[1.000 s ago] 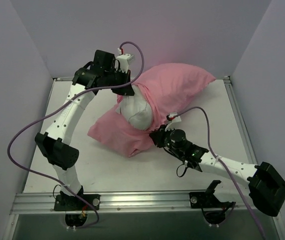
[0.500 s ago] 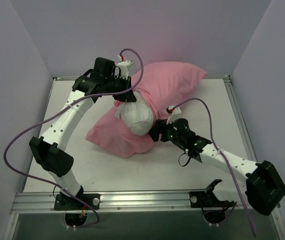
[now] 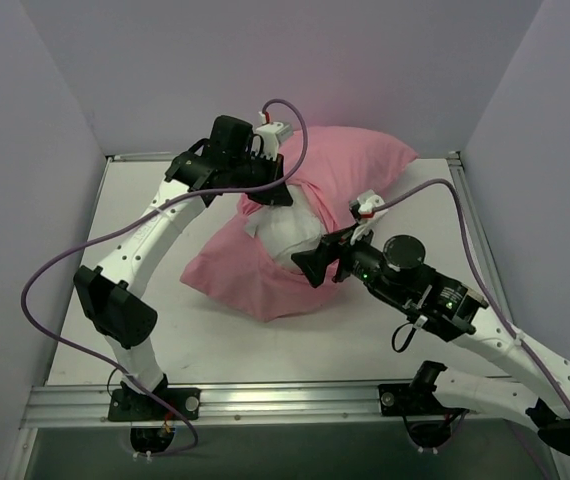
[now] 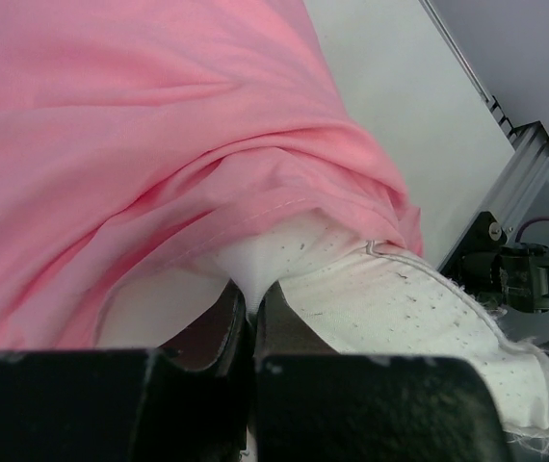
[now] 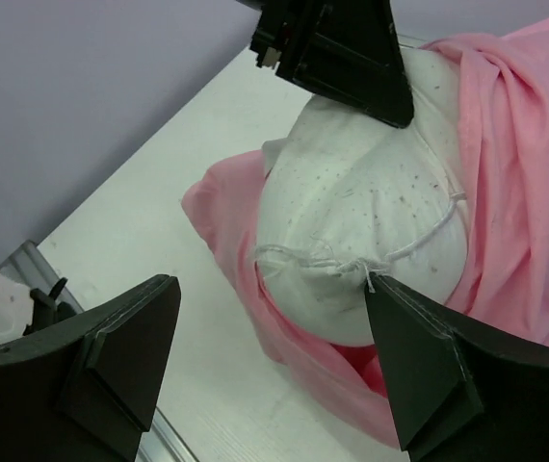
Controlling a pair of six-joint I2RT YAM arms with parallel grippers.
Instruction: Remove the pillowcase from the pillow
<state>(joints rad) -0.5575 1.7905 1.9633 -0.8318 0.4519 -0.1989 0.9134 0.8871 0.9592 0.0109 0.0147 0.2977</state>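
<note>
The large pink pillowcase of thin plain fabric (image 3: pixel 350 170) lies bunched across the middle of the white surface (image 3: pixel 265 345), with most of the plump white pillow (image 3: pixel 290 235) inside it; only the pillow's near, rounded end shows through the mouth, and the cloth's hem is gathered in folds around that end; so, as I judge it, the removal is barely begun.

The left gripper (image 3: pixel 268 196) sits at the top of the bared end; its wrist view shows the two fingers (image 4: pixel 219 322) all but closed, a pinch of white pillow fabric caught between them just under the pink hem. The right gripper (image 3: pixel 323 262) faces the same end from the near right, spread wide and holding nothing; its own camera shows the stitched pillow end between the splayed fingers and not touching them.

Against a second ago: the left arm has carried its pinch to the right and the whole bundle has followed; the right arm, then low beside the pillowcase's near fold, has lifted and swung in with its wrist raised; the amount of white on show looks much the same. That suggests one arm anchors the pillow while the other lines up to take the hem.
</note>
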